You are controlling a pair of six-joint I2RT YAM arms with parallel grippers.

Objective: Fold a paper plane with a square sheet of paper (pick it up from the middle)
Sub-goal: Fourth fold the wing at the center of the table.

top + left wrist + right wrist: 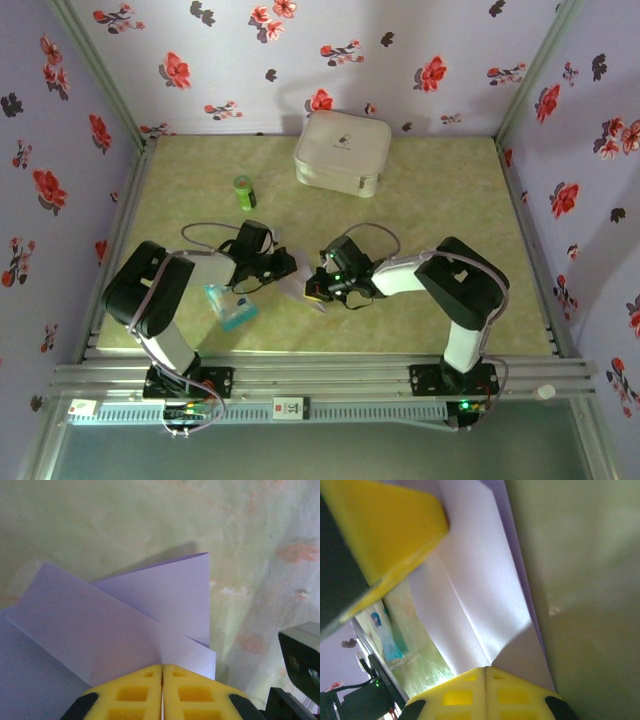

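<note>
Paper sheet [100, 630] lavender, part-folded w/ overlapping creased flaps.

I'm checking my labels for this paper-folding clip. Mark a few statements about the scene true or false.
1. The left end effector and right end effector are both shut on the paper. True.
2. A green bottle sits left of the white case. True.
3. The white case sits at the near edge by the arm bases. False: it sits far back, near the wall.
4. The paper is flat and unfolded. False: it has folded flaps and creases.
</note>
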